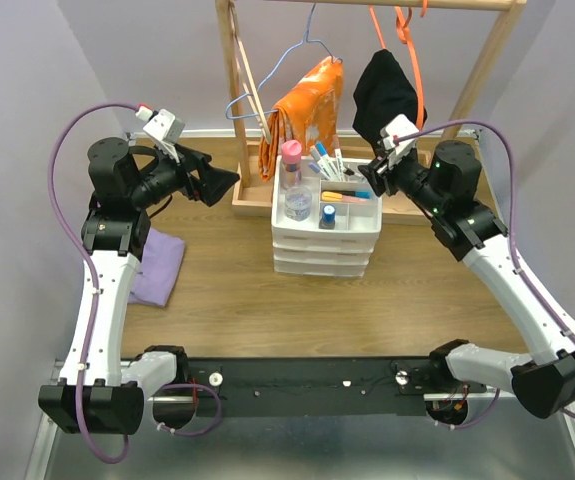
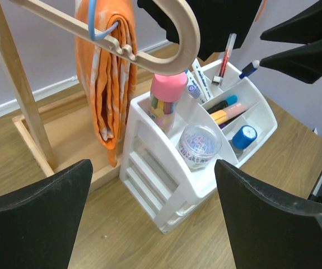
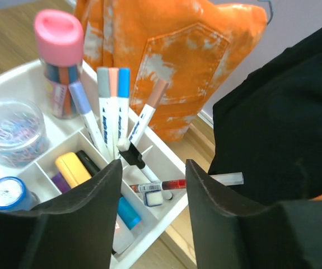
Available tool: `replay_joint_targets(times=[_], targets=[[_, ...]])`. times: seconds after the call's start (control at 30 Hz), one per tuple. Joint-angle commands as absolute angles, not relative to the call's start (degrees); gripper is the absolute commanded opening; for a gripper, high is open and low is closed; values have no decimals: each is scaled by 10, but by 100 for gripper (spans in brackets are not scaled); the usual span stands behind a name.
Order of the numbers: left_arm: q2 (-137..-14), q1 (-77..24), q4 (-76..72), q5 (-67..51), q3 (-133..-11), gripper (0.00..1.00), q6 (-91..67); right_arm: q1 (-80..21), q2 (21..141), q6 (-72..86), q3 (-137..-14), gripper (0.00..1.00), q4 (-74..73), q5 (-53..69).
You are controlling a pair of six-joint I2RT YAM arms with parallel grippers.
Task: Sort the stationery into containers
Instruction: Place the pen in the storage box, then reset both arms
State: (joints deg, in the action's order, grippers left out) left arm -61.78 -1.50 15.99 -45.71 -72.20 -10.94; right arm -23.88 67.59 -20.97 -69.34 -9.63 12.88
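The right tool [image 3: 153, 168] hangs over the back right compartment of the white plastic divided tray [image 2: 141, 120], jaws partly apart and gripping nothing. The clear red-inked pen [image 3: 175, 183] lies crosswise just beneath it, over that compartment. The left tool [image 2: 152, 162], wide open and empty, is farther from the tray.

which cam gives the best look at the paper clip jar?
Left wrist: the paper clip jar sits near mid-frame, large and unobstructed, clips visible. Right wrist has the jar at its left edge. Top external shows it only small, from above.
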Motion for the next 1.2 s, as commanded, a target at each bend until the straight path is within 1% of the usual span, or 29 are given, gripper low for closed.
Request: replay_joint_targets(times=[0.0, 0.07, 0.1, 0.13, 0.2, 0.23, 0.3, 0.33, 0.4, 0.43, 0.47, 0.5, 0.57, 0.63, 0.7, 0.83, 0.9, 0.93, 1.0, 1.03, 1.17], targets=[[-606, -12, 108, -474, -717, 99, -132, -236, 647, -178, -732, 59, -146, 140], [-606, -12, 105, -474, -722, 99, -132, -236, 638, -146, -745, 60, -149, 112], [-606, -12, 108, -474, -724, 99, -129, -236, 631, -128, -757, 61, -156, 56], [-606, -12, 112, -469, -727, 99, -126, -236, 628, -98, -765, 66, -169, 24], [-606, -12, 124, -466, -729, 99, -119, -229, 613, -88, -764, 71, -202, -38], [-606, -12, 129, -461, -729, 99, -116, -229, 608, -95, -758, 76, -211, -59], [-606, -13, 148, -453, -728, 99, -103, -229, 602, -106, -749, 80, -250, -113], [-605, -13, 157, -447, -727, 99, -95, -229, 605, -115, -747, 84, -270, -133], [-599, -14, 177, -419, -721, 99, -74, -228, 606, -106, -740, 89, -314, -197], [-595, -13, 181, -404, -717, 99, -69, -222, 606, -80, -734, 91, -329, -200], [-592, -13, 185, -383, -710, 99, -64, -212, 598, -65, -728, 92, -342, -191], [-585, -13, 191, -342, -708, 99, -62, -180, 592, -45, -723, 92, -358, -160], [-582, -13, 202, -297, -706, 99, -48, -140, 583, 17, -705, 92, -370, -133], [-586, -13, 224, -224, -708, 99, -46, -85, 588, 54, -694, 92, -392, -128], [-594, -13, 242, -185, -713, 99, -46, -30, 605, 67, -689, 92, -410, -107], [-600, -14, 250, -101, -713, 99, -33, 36, 643, 101, -717, 93, -424, -64], [-604, -12, 251, -84, -713, 99, -23, 39, 663, 117, -736, 93, -430, -86], [-606, -12, 252, -78, -714, 99, -19, 39, 684, 132, -755, 94, -432, -122], [-619, -12, 263, -72, -722, 99, -15, 40, 689, 133, -760, 95, -413, -157], [-624, -12, 266, -72, -726, 99, -16, 40, 690, 130, -768, 100, -410, -185], [-648, -12, 286, -80, -744, 99, -20, 40, 708, 130, -805, 100, -429, -219]])
